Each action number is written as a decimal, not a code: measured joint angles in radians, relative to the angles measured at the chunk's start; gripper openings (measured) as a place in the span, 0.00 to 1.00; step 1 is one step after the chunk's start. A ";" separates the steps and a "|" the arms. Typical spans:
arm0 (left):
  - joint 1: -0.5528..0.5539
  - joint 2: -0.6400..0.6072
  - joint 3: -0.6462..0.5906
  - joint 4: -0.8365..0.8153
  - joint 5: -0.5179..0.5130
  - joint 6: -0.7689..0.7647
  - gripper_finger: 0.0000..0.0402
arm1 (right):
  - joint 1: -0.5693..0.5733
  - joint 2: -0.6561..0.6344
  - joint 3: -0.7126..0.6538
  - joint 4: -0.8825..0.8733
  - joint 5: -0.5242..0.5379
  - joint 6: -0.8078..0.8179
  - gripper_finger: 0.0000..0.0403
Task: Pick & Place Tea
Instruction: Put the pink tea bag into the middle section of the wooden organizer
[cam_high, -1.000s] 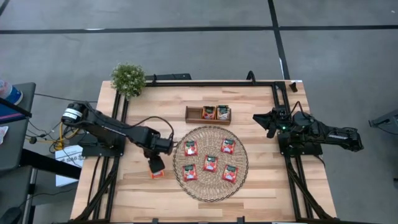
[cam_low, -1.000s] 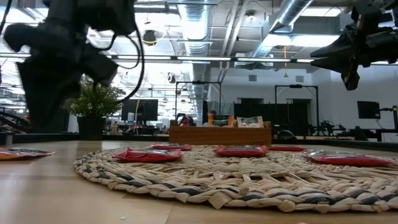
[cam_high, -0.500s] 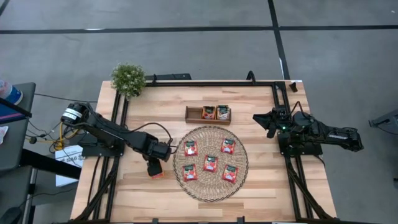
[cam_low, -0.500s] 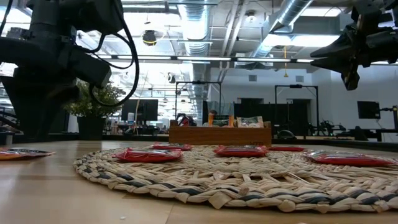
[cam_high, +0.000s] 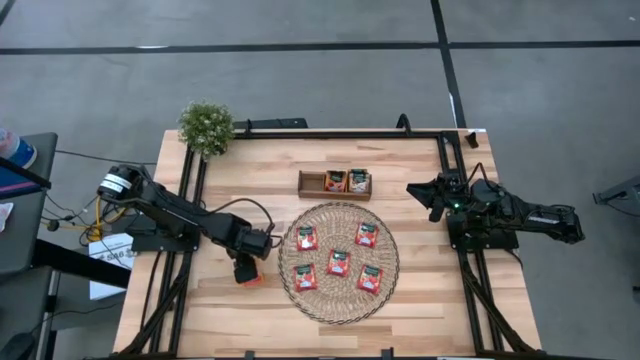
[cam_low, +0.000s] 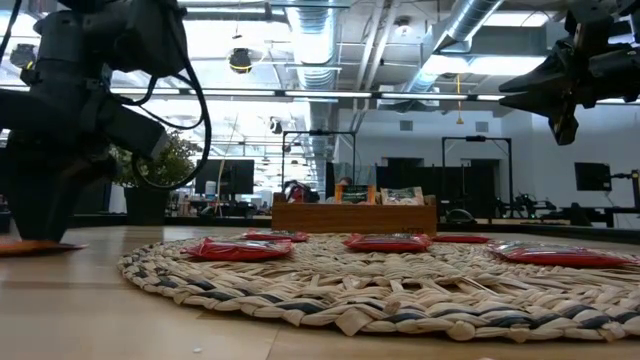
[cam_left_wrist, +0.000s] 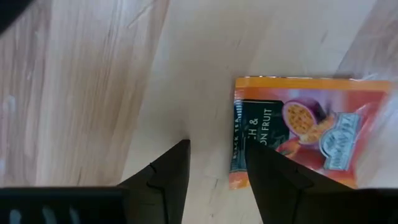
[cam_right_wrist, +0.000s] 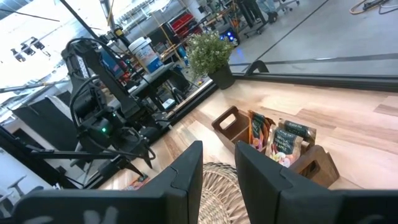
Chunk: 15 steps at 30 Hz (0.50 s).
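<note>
A red-orange tea sachet (cam_high: 250, 281) lies flat on the bare wood left of the round woven mat (cam_high: 338, 262); the left wrist view shows this sachet (cam_left_wrist: 298, 127) close up. My left gripper (cam_high: 246, 270) is open and low over it (cam_left_wrist: 217, 158), with one finger above the sachet's edge and the other above bare wood. Several more red sachets (cam_high: 338, 262) lie on the mat. The wooden tray (cam_high: 312, 183) holds upright sachets (cam_high: 347, 181). My right gripper (cam_high: 437, 195) is nearly closed and hangs in the air at the table's right side. My left gripper comes from above, pointing down. One finger (cam_left_wrist: 273, 180) covers the sachet's edge (cam_left_wrist: 239, 163) on its label side, and the other finger (cam_left_wrist: 165, 180) stands over the wood beside it. The sachet lies flat on the table. Whether the finger touches it, I cannot tell.
A small potted plant (cam_high: 207, 125) stands at the table's far left corner. Black frame rails (cam_high: 470, 285) run along the left and right sides. Bare wood lies near the front edge (cam_high: 220, 320) and between the mat and the right arm.
My left gripper has come down toward the table and drawn slightly toward the left edge, ending low over the sachet beside the mat. The sachet has stayed where it was.
</note>
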 joint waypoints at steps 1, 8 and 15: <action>0.000 -0.002 -0.005 0.006 0.001 0.000 0.37 | 0.000 0.000 0.000 0.000 0.000 0.000 0.22; 0.000 -0.002 -0.034 0.047 0.009 -0.001 0.37 | 0.000 0.000 0.000 0.000 0.000 0.000 0.22; 0.001 0.006 -0.034 0.049 0.025 0.016 0.37 | 0.000 0.000 0.000 -0.003 -0.001 0.000 0.22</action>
